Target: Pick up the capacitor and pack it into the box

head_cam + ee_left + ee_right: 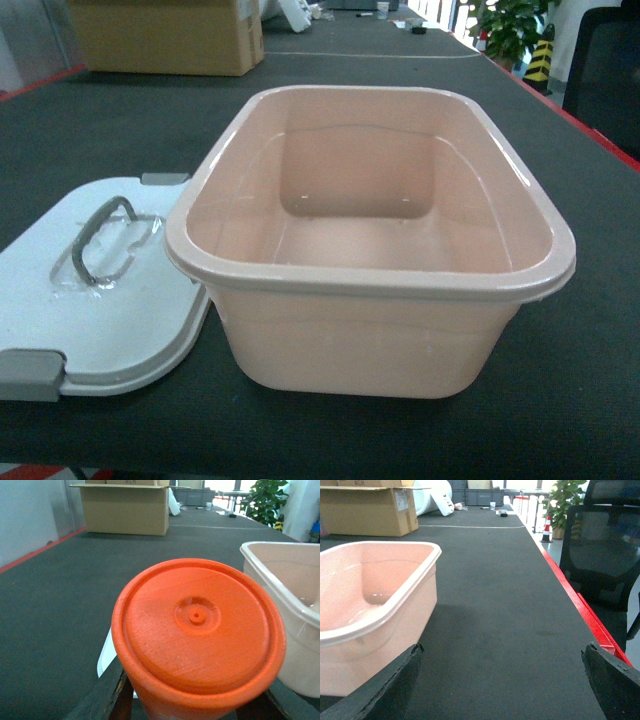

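Observation:
The capacitor [197,625], a fat orange cylinder with a dimpled round end, fills the left wrist view. My left gripper [195,702] is shut on its sides, and the dark fingers [122,700] show under it. The box [370,283], a pale pink tub, stands open with nothing inside, at the middle of the head view. Its wall [295,630] is just right of the capacitor. The white lid [100,300] with grey handle lies flat to the box's left. My right gripper [500,680] is open over the dark mat, with the box [370,630] to its left. Neither gripper shows in the head view.
A brown cardboard carton [165,35] stands at the far left of the dark table. The table's red edge [580,605] runs along the right, with a black chair [605,545] beyond it. A potted plant [510,25] is at the far right.

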